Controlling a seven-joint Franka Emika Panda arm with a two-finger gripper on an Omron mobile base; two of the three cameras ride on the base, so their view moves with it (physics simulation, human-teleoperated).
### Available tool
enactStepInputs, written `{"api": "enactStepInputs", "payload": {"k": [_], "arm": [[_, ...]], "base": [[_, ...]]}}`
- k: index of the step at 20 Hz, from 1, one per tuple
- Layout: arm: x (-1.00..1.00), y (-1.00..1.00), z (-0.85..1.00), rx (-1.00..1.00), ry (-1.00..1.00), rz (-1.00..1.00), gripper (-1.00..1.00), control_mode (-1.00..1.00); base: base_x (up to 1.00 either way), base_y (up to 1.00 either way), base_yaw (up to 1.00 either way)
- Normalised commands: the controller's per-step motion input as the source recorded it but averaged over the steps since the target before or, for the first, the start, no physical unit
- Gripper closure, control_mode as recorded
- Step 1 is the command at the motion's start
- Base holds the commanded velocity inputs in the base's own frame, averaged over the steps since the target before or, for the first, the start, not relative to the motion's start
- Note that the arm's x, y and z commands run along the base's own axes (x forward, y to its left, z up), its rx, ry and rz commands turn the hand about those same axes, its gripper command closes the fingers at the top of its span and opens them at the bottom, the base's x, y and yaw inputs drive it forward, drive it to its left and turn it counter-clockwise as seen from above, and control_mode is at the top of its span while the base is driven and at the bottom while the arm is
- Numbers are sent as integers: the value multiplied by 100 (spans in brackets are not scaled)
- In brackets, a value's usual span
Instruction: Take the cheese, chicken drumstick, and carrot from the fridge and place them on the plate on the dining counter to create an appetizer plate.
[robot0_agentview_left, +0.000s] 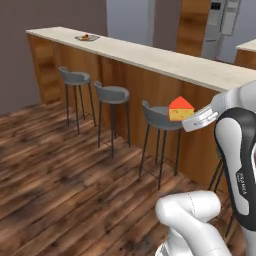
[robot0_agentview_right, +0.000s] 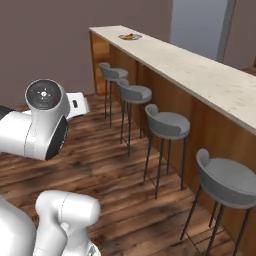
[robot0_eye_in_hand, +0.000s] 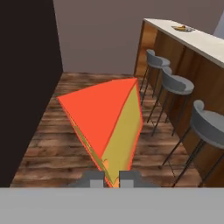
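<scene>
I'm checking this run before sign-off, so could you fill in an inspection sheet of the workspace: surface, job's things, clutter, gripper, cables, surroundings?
Surface: dining counter, long speckled beige top on a wood-panelled base.
Job's things: cheese held in the air over the floor; plate near the far end of the counter, with small orange and dark food on it, too small to name.
Clutter: nothing seen.
Gripper: gripper shut on the cheese, short of the counter.
Cables: nothing seen.
Surroundings: grey round stools in a row along the counter; dark wooden plank floor; grey-brown walls.
</scene>
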Motion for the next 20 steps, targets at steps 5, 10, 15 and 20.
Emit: {"api": "enactStepInputs", "payload": {"k": [5,10,15,20], "arm": [[0,0,0,0,0,0,100,100],[0,0,0,0,0,0,100,100],[0,0,0,0,0,0,100,100],[0,0,0,0,0,0,100,100]], "base": [[65,74,-40],[60,75,-38],[47,78,-35],[35,87,-35]]}}
